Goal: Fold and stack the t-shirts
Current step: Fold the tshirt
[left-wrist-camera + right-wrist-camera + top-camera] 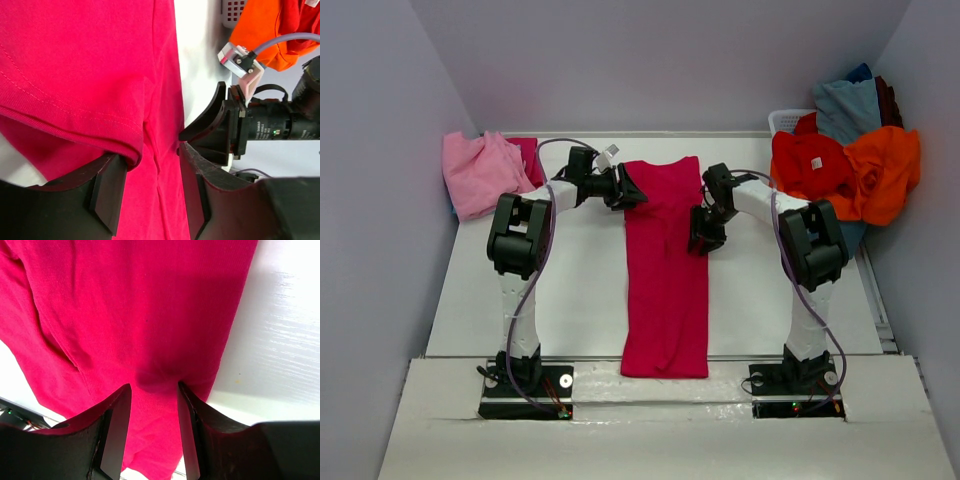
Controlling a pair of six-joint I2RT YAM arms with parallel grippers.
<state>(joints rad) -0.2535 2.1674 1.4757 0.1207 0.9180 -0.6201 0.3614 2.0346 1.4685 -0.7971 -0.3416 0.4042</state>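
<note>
Crimson t-shirt (665, 290) lies mid-table (570, 290) as a long narrow strip, its near hem at the table's near edge. There is bare table on both sides of it. Pink t-shirt (480, 172) sits at the far left corner. Orange t-shirt (880, 170) is heaped on the basket (786, 118) at far right.

Only the top view shows the whole strip. The wrist views show the contact.

Left gripper (632, 192) is at the strip's far left edge, jaws about half apart. One finger (107, 190) is under a sleeve hem (75, 125), and the cloth in the gap is loose, not clamped.

Right gripper (703, 240) is at the right edge, jaws partly apart. Cloth puckers between the tips, but I can't tell if it is pinched.
</note>
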